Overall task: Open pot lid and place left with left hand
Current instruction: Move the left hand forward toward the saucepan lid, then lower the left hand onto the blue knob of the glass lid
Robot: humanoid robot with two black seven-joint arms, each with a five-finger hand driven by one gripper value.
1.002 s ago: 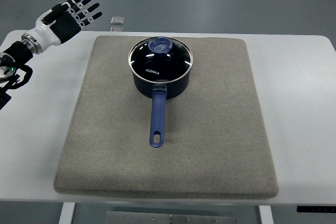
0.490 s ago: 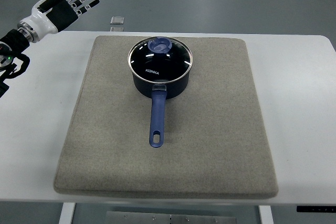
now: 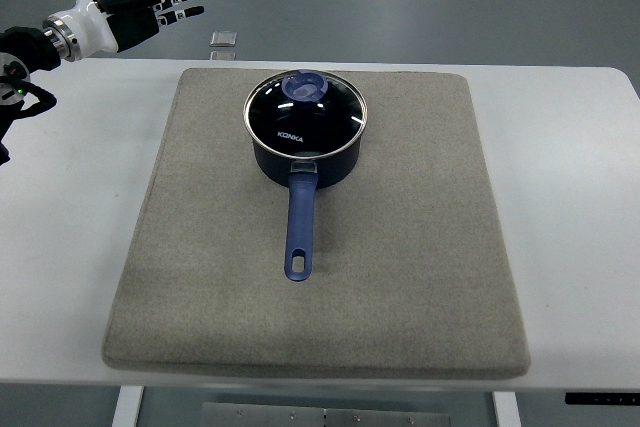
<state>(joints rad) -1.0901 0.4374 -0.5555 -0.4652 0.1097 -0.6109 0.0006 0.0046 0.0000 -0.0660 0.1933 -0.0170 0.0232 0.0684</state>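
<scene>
pot (image 3: 305,147) on mat (image 3: 400,277) | lid (image 3: 306,112) on pot | mat on table (image 3: 580,197)

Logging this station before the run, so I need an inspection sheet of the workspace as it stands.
Surface: white table with a grey mat over most of it.
Job's things: blue pot on the mat, glass lid on it, handle pointing to the near edge.
Clutter: small clear object beyond the table's far edge.
Hands: left hand open, raised at far left, apart from the pot; right not in view.
Cables: nothing seen.
Surroundings: grey floor.
</scene>
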